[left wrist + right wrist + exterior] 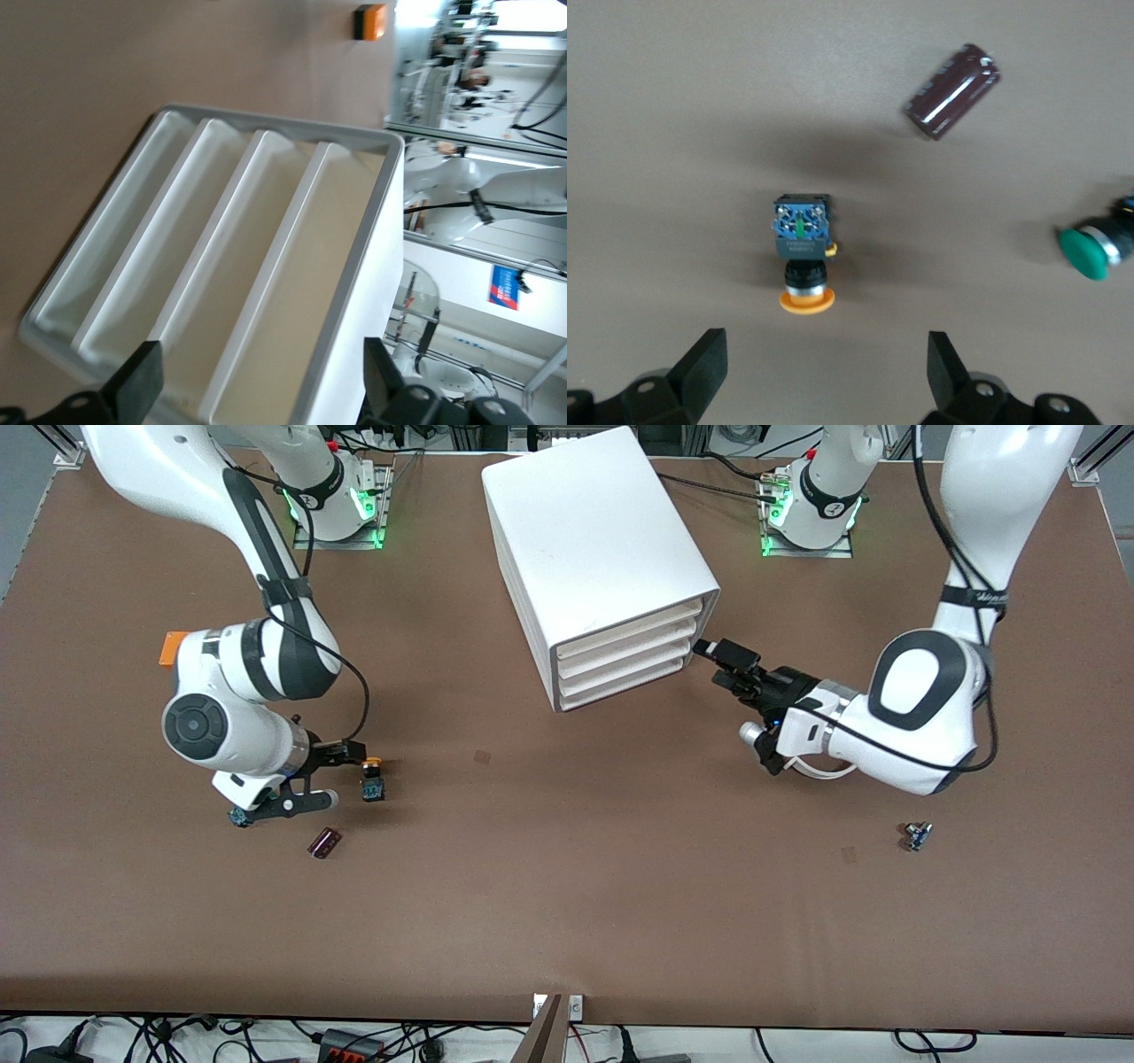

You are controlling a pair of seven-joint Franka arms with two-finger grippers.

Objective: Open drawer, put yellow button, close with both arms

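The white cabinet (594,531) stands at the middle of the table with all four drawers shut. The top drawer (633,636) also shows in the left wrist view (341,266). My left gripper (724,666) is open and empty, close in front of the drawer fronts; in the left wrist view (261,385) its fingers straddle the upper drawers. The yellow button (373,779) lies on its side on the table toward the right arm's end. My right gripper (345,777) is open and empty, low beside it. In the right wrist view (826,367) the button (803,257) lies just ahead of the fingers, cap toward them.
A brown cylinder (324,842) lies nearer the front camera than the yellow button, also in the right wrist view (952,91). A green-capped button (1094,250) lies under my right hand (239,816). An orange block (173,646) and another small button (917,835) lie on the table.
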